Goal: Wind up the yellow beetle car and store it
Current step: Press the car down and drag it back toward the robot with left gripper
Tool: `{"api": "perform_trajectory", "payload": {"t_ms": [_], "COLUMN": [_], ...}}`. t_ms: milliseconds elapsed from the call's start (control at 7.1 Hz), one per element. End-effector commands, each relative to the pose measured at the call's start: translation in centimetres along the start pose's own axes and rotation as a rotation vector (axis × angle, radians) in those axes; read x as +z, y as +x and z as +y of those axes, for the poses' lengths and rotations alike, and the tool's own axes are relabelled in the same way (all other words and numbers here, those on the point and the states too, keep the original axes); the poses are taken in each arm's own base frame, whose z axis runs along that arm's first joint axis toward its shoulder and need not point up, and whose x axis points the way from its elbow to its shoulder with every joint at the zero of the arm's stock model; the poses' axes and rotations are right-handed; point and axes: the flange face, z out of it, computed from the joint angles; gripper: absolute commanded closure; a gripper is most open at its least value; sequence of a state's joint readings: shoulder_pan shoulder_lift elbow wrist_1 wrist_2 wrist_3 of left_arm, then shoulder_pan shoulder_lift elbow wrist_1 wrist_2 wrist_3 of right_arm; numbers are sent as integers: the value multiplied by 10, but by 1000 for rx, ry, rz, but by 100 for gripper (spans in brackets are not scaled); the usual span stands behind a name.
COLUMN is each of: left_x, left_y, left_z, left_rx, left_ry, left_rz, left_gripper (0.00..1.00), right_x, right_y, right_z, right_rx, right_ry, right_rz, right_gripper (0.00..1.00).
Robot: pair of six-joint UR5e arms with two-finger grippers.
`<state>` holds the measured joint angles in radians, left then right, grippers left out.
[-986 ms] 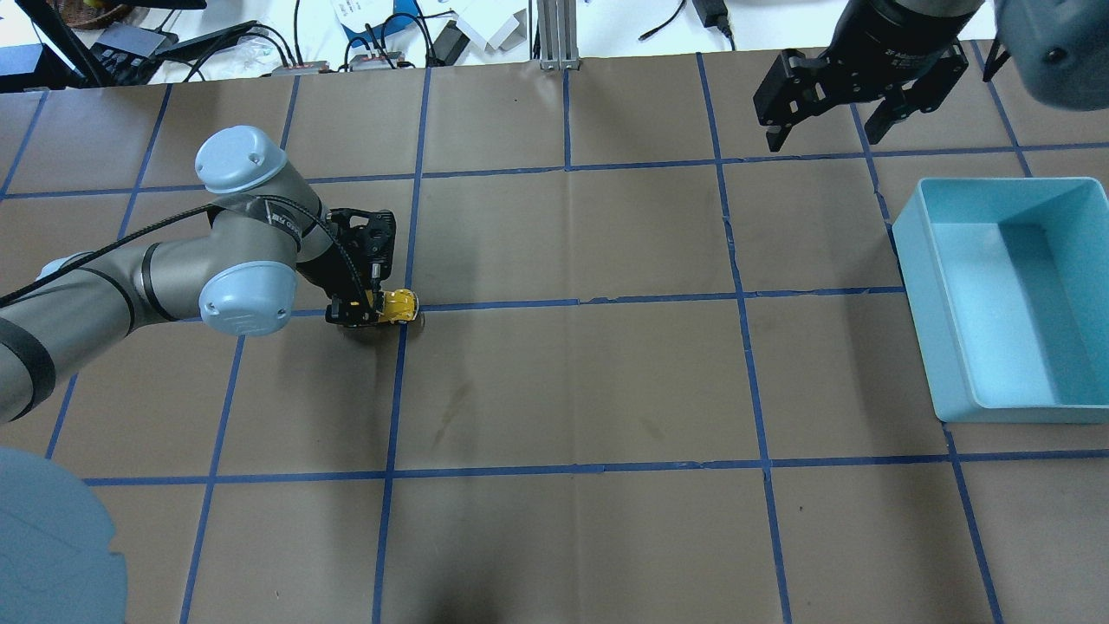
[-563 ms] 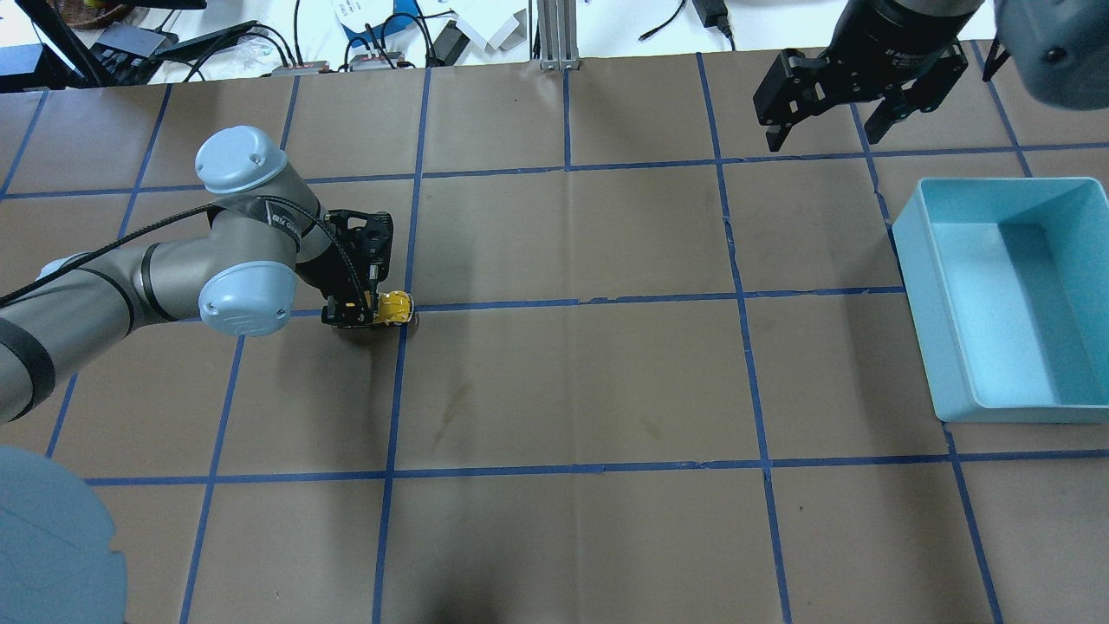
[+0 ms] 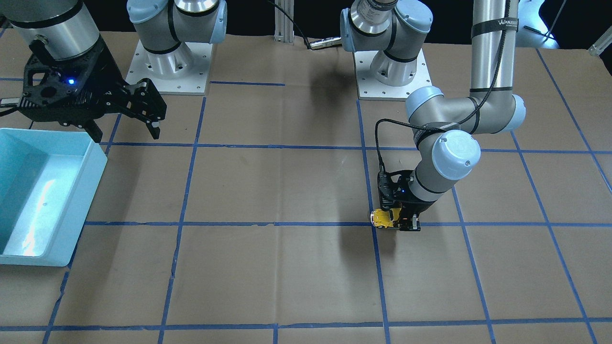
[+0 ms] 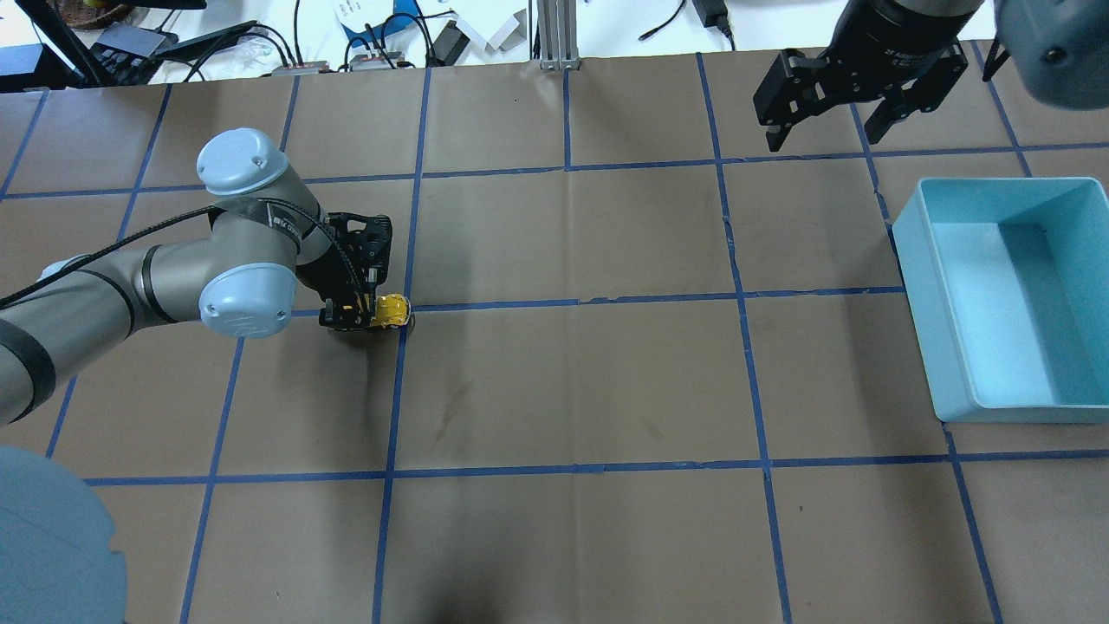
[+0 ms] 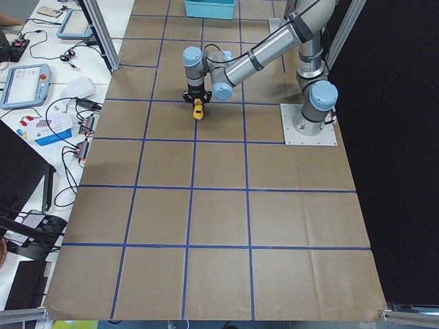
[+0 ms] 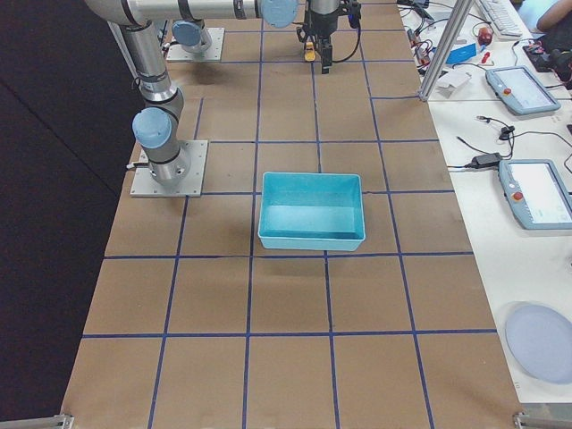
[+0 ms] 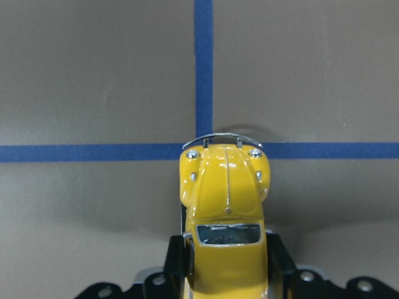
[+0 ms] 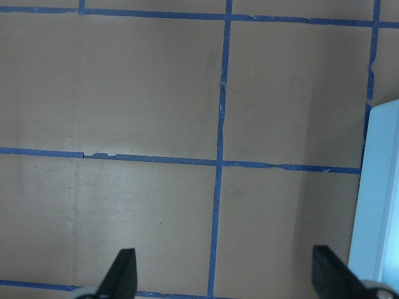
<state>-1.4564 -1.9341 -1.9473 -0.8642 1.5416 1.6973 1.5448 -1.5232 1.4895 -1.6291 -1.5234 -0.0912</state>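
Overhead exterior view: brown paper covers the tabletop (image 4: 563,381), ruled into squares by blue tape (image 4: 658,298). The left tool (image 4: 358,314) pinches the rear of the yellow beetle car (image 4: 392,309), which is at a tape crossing in the left half, nose toward the middle. The right tool (image 4: 823,132) hangs over the far right corner with its fingers spread. A light blue bin (image 4: 1031,413) stands at the right edge, well apart from the car. White print on the right wrist may begin "2F Adaptive", though it is too small to be sure. Beyond the far edge lies a white desk (image 4: 606,22) with cables and adapters.

Front-facing view: both arm bases are bolted to white plates (image 3: 191,79) on the paper, and a blue light (image 3: 71,81) glows on the right wrist. The car shows yellow beside the left tool's black fingers, on a tape line.

Left side view: the car is a yellow speck under the near arm's wrist. A side bench (image 5: 51,65) carries grey handheld screens and wires.

Right side view: the bin sits mid-tabletop, hollow side up. The same bench (image 6: 465,214) with two grey screens runs along the right.

Left wrist view: the car's hood points away, its chrome bumper at the crossing, with a black finger (image 7: 174,265) pressed against each side by the windscreen.

Right wrist view: two finger tips stand wide apart over the paper, with the bin's rim at the right edge.
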Motion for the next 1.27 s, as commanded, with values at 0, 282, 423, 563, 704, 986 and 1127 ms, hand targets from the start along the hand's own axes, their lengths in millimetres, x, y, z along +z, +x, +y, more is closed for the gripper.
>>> {"api": "perform_trajectory", "payload": {"t_ms": [0, 282, 423, 563, 704, 986, 1127], "left_x": [0, 2, 1, 1, 0, -1, 0], "left_y": [-1, -1, -1, -2, -2, -3, -2], "left_z": [14, 34, 35, 38, 48, 58, 62], "left_rx": [-12, -44, -44, -49, -67, -84, -39], "left_ry": [1, 7, 9, 9, 11, 15, 16], "left_rz": [0, 4, 2, 0, -1, -4, -2], "left_gripper": [76, 76, 76, 76, 76, 76, 76], "right_x": [0, 0, 0, 0, 0, 0, 0], "right_y": [0, 0, 0, 0, 0, 0, 0], "right_z": [0, 0, 0, 0, 0, 0, 0], "right_rx": [-1, -1, -1, -1, -1, -1, -1], "right_ry": [0, 0, 0, 0, 0, 3, 3], "right_rz": [1, 1, 1, 1, 1, 3, 2], "right_gripper": [0, 0, 0, 0, 0, 0, 0]}}
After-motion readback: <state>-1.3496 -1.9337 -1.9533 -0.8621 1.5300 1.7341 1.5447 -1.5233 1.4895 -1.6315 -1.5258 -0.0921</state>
